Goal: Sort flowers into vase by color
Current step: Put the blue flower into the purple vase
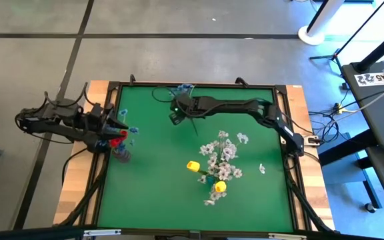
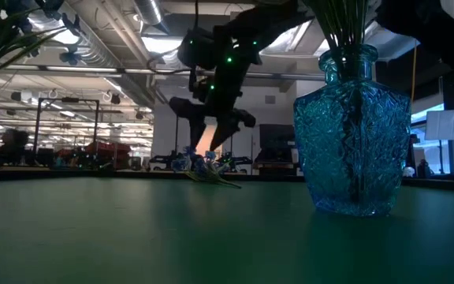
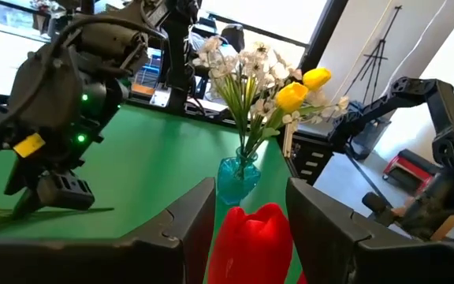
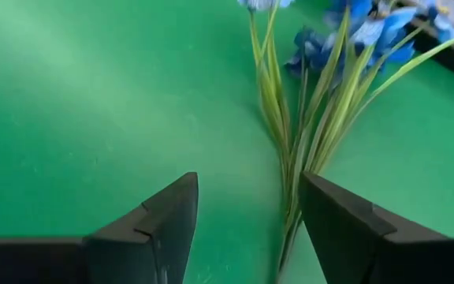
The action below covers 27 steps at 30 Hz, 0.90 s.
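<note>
No readable writing shows. Your right end effector (image 4: 247, 229) hangs open over blue flowers (image 4: 353, 31), upper centre; your left end effector (image 3: 247, 229) is part open by a red tulip (image 3: 249, 241).

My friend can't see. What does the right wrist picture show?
Blue flowers with long green stems lie on the green table. The right gripper hovers open just above the stems.

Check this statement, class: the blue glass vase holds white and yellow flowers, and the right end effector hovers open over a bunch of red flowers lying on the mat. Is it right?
Not quite. The bunch under the right end effector is blue flowers, not red, as the right wrist view shows. The rest holds: the blue glass vase carries white and yellow flowers, and that end effector hovers open over the green mat.
</note>
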### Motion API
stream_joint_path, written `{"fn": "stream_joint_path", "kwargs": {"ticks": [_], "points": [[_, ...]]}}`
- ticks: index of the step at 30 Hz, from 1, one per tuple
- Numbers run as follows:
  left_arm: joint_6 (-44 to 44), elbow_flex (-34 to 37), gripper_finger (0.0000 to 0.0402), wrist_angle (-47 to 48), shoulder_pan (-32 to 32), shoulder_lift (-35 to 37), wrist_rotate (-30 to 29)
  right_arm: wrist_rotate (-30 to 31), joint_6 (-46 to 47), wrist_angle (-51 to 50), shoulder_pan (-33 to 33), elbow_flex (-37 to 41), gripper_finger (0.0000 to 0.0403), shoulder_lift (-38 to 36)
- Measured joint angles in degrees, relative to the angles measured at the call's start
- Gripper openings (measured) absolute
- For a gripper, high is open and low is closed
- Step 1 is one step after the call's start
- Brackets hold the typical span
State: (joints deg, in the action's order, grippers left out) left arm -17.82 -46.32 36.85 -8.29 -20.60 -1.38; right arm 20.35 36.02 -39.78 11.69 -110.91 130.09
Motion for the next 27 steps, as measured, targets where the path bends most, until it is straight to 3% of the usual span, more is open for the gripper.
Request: {"fn": "stream_joint_path", "kwargs": {"ticks": [17, 21, 27], "points": [[0.00, 0.01, 0.0149, -0.05, -0.01, 0.00, -0.66, -4.99, 4.47, -6.22, -0.03, -0.16, 0.0214, 6.70], [0.00, 0.03, 0.0149, -0.23, -0.01, 0.00, -0.89, -5.72, 4.73, -6.22, -0.08, -0.31, 0.0170, 7.29], [0.24, 0.03, 0.0149, -2.31, -0.01, 0.00, -0.99, -6.02, 4.22, -5.31, -0.14, -0.24, 0.0062, 7.38]]}}
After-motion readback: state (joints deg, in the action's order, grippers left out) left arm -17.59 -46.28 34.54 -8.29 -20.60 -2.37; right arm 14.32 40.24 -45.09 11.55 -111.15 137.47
